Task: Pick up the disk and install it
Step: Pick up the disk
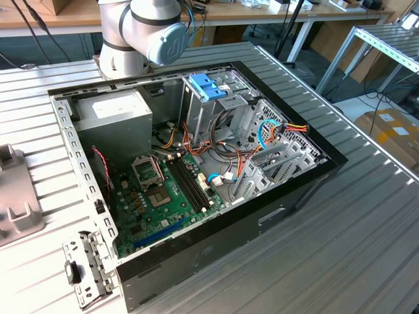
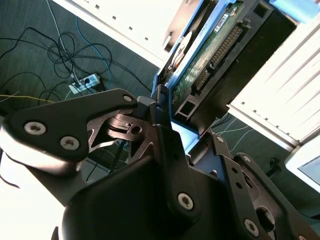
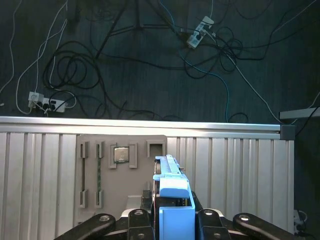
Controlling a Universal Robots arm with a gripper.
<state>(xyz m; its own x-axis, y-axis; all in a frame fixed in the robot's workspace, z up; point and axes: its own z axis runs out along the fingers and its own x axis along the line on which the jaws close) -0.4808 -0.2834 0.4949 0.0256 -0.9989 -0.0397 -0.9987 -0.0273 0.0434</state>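
In the first wrist view the ribbed table [image 3: 240, 165] ends in a straight bright edge. Past that edge lies dark floor [image 3: 125, 65] strewn with cables. A grey tray [image 3: 90, 145] sits on the table just inside the edge, holding a square chip [image 3: 120, 154] and a thin green memory stick [image 3: 98, 175].

In the exterior view the computer case [image 1: 294, 190] lies open-topped on the same table. Bare ribbed surface stretches to the exterior view's right of it. The drive cage [image 1: 206, 85] with blue tabs stands at the case's far side, near the arm [image 1: 144, 33].

The gripper [image 3: 172, 220] pinches the disk [image 3: 172, 190] between its black jaws, holding it on edge above the table by the tray. In the second wrist view the disk [image 2: 210, 55] shows a light-blue frame, a green circuit board and a dark row connector.
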